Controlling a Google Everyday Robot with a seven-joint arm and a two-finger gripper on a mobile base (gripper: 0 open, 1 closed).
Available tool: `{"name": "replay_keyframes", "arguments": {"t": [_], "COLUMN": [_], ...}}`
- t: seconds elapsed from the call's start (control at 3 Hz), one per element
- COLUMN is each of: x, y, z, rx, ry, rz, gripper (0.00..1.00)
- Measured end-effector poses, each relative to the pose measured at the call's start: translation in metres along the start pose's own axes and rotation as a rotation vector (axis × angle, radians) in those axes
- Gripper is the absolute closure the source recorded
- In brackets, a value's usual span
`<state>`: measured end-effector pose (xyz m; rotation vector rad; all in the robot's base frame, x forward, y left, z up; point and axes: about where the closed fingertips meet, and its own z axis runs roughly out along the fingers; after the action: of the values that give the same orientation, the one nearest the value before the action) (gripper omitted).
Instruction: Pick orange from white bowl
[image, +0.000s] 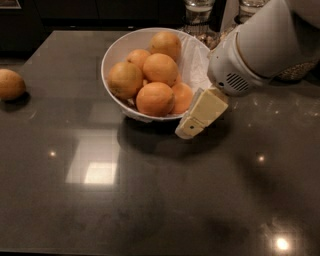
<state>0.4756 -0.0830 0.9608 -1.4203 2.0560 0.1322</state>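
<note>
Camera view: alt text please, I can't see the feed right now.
The gripper hangs low beside the right front of the white bowl, which holds a pile of oranges on a dark table. One more round fruit lies alone at the left edge.

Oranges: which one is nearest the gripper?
The half-hidden orange at the white bowl's right side, tucked beside the big front orange. The gripper hangs just outside the rim next to it; the others sit farther left.
</note>
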Motion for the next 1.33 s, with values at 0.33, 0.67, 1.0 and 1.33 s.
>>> {"name": "replay_keyframes", "arguments": {"t": [0.33, 0.67, 1.0, 1.33], "x": [-0.018, -0.019, -0.027, -0.033], "y": [0.004, 0.005, 0.006, 0.004], "z": [0.021, 0.020, 0.026, 0.031], "rx": [-0.019, -0.019, -0.012, 0.011], "ry": [-0.065, -0.067, -0.108, -0.135], "rz": [0.073, 0.073, 0.094, 0.110], "gripper": [0.00, 0.00, 0.00, 0.06]}}
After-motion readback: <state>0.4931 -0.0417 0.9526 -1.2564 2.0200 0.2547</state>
